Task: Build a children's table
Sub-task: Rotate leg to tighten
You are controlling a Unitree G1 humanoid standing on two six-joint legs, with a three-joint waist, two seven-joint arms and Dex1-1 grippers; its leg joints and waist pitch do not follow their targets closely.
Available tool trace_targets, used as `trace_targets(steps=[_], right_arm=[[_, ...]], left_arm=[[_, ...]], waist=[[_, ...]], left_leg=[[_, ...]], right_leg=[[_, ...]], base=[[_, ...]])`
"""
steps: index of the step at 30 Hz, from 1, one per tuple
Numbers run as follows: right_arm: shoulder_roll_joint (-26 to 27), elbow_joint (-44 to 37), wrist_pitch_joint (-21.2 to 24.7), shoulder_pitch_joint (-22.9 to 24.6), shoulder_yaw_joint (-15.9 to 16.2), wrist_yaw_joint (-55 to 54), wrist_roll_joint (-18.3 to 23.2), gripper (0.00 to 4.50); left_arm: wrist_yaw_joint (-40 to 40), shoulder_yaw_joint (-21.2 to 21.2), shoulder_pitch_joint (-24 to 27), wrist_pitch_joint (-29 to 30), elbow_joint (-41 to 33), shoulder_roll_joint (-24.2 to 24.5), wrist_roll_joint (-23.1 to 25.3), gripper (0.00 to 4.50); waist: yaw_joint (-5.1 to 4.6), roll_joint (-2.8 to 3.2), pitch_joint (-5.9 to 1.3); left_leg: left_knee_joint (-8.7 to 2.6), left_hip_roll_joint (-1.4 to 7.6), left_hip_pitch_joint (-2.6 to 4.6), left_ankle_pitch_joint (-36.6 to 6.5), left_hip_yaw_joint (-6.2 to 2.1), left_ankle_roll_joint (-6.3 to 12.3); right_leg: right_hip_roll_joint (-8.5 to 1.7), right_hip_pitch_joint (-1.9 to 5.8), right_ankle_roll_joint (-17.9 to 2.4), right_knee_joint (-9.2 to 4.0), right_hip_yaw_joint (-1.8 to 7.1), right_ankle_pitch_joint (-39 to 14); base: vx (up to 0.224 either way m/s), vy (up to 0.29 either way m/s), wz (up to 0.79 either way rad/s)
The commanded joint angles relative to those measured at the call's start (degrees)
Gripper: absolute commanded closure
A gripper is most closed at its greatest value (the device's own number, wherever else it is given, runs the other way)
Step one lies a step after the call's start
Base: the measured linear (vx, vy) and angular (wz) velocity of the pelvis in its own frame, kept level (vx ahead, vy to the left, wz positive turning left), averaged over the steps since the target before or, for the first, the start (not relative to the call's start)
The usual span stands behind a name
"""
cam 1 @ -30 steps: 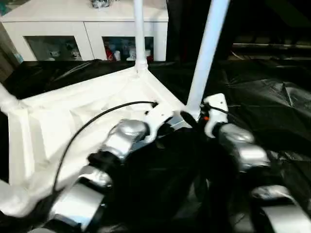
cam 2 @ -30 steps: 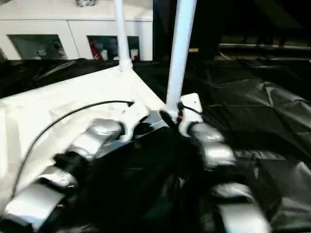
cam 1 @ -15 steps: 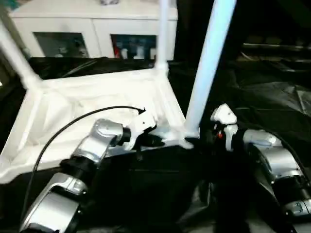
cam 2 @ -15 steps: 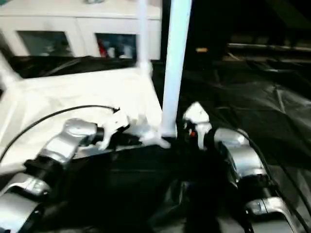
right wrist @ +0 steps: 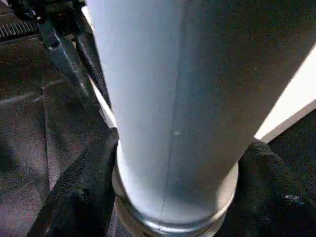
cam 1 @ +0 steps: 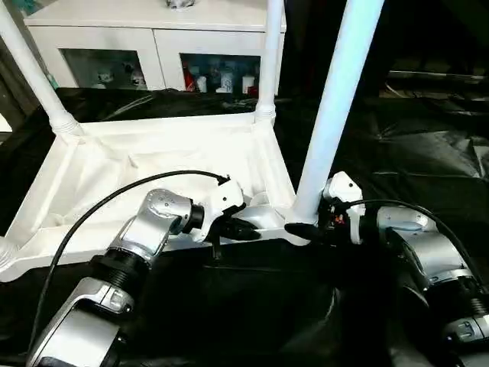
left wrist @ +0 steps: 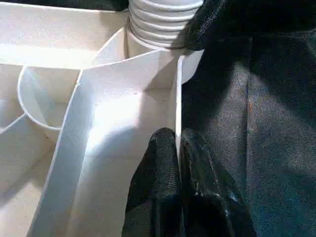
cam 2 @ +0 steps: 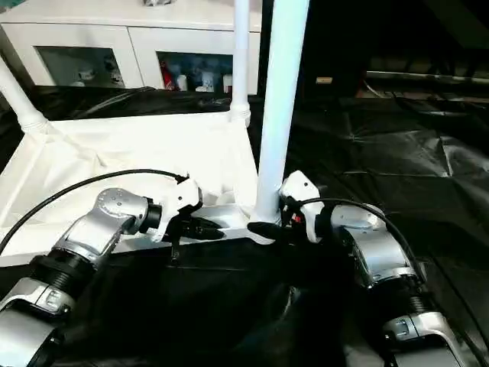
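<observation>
Both arms have turned since a second ago: now the left claw sits along the near rim and the right claw at the base of the near leg. The children's table lies upside down on black sheeting, ribbed underside up. Three legs stand in full view in its corner sockets, and a rounded white end shows at the fourth corner.

The left claw is pinched together on the thin rim wall, one finger inside, the other outside. The right claw's fingers flank the foot of the near leg at its socket, seemingly touching both sides, though a firm clamp cannot be told.

The plastic looks light and stiff but smooth, so a leg may slip in a loose grip. Low down by the ribbed collar seems the safest hold, and the rim wall could flex if pulled hard.

A white cabinet with glass doors stands well behind. The crinkled sheeting could snag the frame if it is slid.
</observation>
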Motion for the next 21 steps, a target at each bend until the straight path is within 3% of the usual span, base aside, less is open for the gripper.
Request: trace_targets(steps=[1, 7, 11, 13, 14, 15, 16, 17, 21], right_arm=[[0.02, 0.72, -0.62, 0.79, 0.07, 0.04, -0.04, 1.74], [3.44, 5.13, -0.84, 0.03, -3.15, -7.3, -0.15, 1.78], [10.1, 14.13, -0.86, -2.59, -9.32, -26.88, -0.42, 1.78], [11.85, 16.05, -0.75, -3.27, -10.94, -31.99, -0.21, 1.78], [12.14, 16.37, -0.71, -3.39, -11.23, -32.83, -0.17, 1.78], [14.89, 19.5, -1.45, -4.78, -12.2, -40.48, -1.09, 1.78], [15.93, 20.74, -1.98, -5.35, -12.34, -43.31, -1.68, 1.78], [17.79, 23.07, -2.67, -6.6, -12.71, -47.58, -2.32, 1.78], [20.66, 25.78, -3.13, -8.58, -11.8, -47.55, -2.62, 1.78]], left_arm=[[-2.44, 0.34, 0.2, -0.44, -3.14, -0.88, -2.99, 4.5], [3.8, 1.06, -0.57, -0.59, -0.51, -2.06, -0.78, 4.5], [20.2, 4.7, -4.0, 0.67, 7.22, -6.78, 1.73, 4.5], [23.98, 5.37, -4.9, 1.13, 9.01, -7.9, 2.22, 4.5], [24.53, 5.44, -5.03, 1.18, 9.27, -8.06, 2.3, 4.5], [30.84, 6.55, -6.47, 1.92, 11.51, -10.55, 2.5, 4.5], [33.07, 7.01, -7.01, 2.24, 12.24, -11.6, 2.42, 4.5], [37.29, 7.6, -7.88, 2.06, 13.19, -13.56, 2.86, 4.5], [39.84, 7.12, -8.66, -0.02, 13.84, -16.34, 3.62, 4.5]], waist=[[-0.21, -1.11, -4.29], [-0.65, -1.0, -4.28], [-1.84, -0.98, -4.2], [-1.84, -0.78, -4.17], [-1.9, -0.98, -4.21], [-1.86, -0.75, -4.26], [-2.04, -0.8, -4.16], [-2.19, -0.87, -4.3], [-2.16, -0.7, -4.42]], left_leg=[[-3.82, 3.57, 1.35, -9.03, -1.65, 3.97], [-3.84, 3.51, 1.37, -9.99, -1.71, 3.21], [-4.13, 3.17, 1.69, -12.54, -1.88, 0.62], [-4.08, 3.16, 1.69, -12.15, -1.81, 0.65], [-4.07, 3.04, 1.54, -12.17, -1.83, 0.9], [-4.02, 3.0, 1.54, -11.74, -1.79, 1.18], [-4.03, 3.05, 1.65, -12.03, -1.67, 0.98], [-4.08, 2.92, 1.64, -12.07, -1.83, 0.45], [-3.95, 2.92, 1.5, -11.46, -1.79, 1.88]], right_leg=[[-3.85, 2.6, -14.12, -3.86, 2.65, -10.61], [-3.94, 2.45, -14.22, -3.98, 2.66, -11.44], [-3.79, 2.41, -13.52, -4.53, 2.56, -15.28], [-3.77, 2.43, -13.14, -4.58, 2.69, -14.56], [-3.8, 2.61, -12.97, -4.62, 2.65, -14.5], [-3.78, 2.55, -12.82, -4.64, 2.67, -14.02], [-3.77, 2.29, -12.97, -4.79, 2.72, -14.28], [-3.77, 2.49, -12.8, -4.7, 2.61, -14.83], [-3.73, 2.67, -12.91, -4.71, 2.57, -13.06]], base=[[0.0, 0.0, 0.0], [0.0, 0.0, 0.0], [0.0, 0.0, 0.0], [0.0, 0.0, 0.0], [0.0, 0.0, 0.0], [0.0, 0.0, 0.0], [0.0, 0.0, 0.0], [0.0, 0.0, 0.0], [0.0, 0.0, 0.0]])
